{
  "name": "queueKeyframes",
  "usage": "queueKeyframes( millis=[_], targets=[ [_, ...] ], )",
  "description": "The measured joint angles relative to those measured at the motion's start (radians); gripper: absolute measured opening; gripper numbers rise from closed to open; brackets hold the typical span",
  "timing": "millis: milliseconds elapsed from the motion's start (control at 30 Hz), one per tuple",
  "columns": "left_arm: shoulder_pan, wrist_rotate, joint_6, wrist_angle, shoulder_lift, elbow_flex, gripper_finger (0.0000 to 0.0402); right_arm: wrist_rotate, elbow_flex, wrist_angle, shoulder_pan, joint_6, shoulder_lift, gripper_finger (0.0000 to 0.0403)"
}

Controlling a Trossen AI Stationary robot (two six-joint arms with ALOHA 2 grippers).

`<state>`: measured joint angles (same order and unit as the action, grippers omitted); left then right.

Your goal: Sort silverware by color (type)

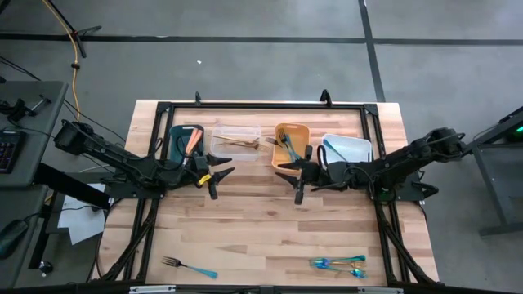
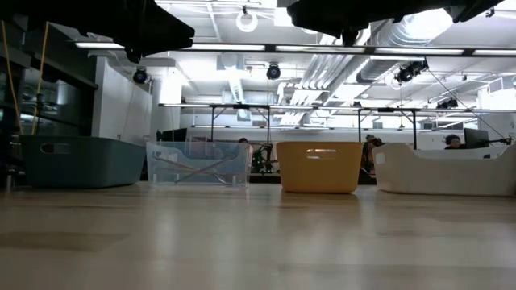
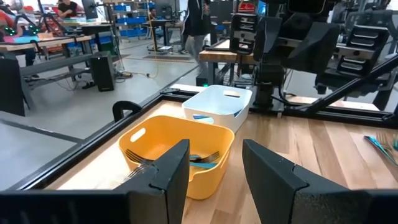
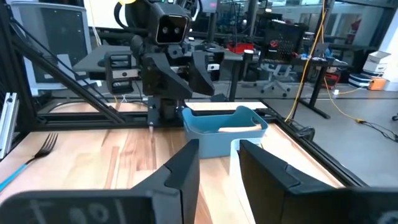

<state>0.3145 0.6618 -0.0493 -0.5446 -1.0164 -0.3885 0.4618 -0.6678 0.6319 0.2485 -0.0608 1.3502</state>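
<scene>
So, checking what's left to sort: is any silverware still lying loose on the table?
Yes, a teal-handled fork and a small utensil pile lie loose near the table's front edge.

In the low view both arms are cut off by the top edge and the bin walls conceal most contents. In the high view the utensil cluster (image 1: 338, 263) near the table's front edge is too small to count or identify.

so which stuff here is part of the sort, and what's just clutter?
Part of the sort:
- teal-handled fork loose on the table
- teal and gold utensils in a loose cluster
- forks in the yellow bin
- salmon utensil in the dark teal bin

Just lying about:
- keyboard on the side desk
- yellow cable on the floor
</scene>
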Motion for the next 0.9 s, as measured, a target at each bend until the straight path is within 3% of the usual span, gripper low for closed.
queueKeyframes(
  millis=[333, 400, 500, 633, 900],
  targets=[
    [0.000, -0.007, -0.018, 0.001, 0.000, 0.000, 0.0141, -0.001, 0.000, 0.000, 0.000, 0.001, 0.000, 0.0108],
    [0.000, -0.068, -0.072, 0.002, 0.000, 0.000, 0.0140, -0.001, 0.000, 0.000, 0.000, 0.000, 0.000, 0.0108],
    [0.000, -0.279, -0.141, 0.027, 0.000, -0.013, 0.0141, -0.001, 0.000, -0.005, 0.000, 0.000, 0.000, 0.0108],
    [0.034, -0.585, -0.282, 0.218, -0.005, -0.114, 0.0140, -0.001, 0.000, -0.007, 0.000, 0.000, 0.000, 0.0108],
    [0.298, -0.609, -0.477, 0.770, -0.189, -0.441, 0.0141, -0.001, -0.001, -0.014, 0.000, 0.001, 0.000, 0.0108]
  ],
)
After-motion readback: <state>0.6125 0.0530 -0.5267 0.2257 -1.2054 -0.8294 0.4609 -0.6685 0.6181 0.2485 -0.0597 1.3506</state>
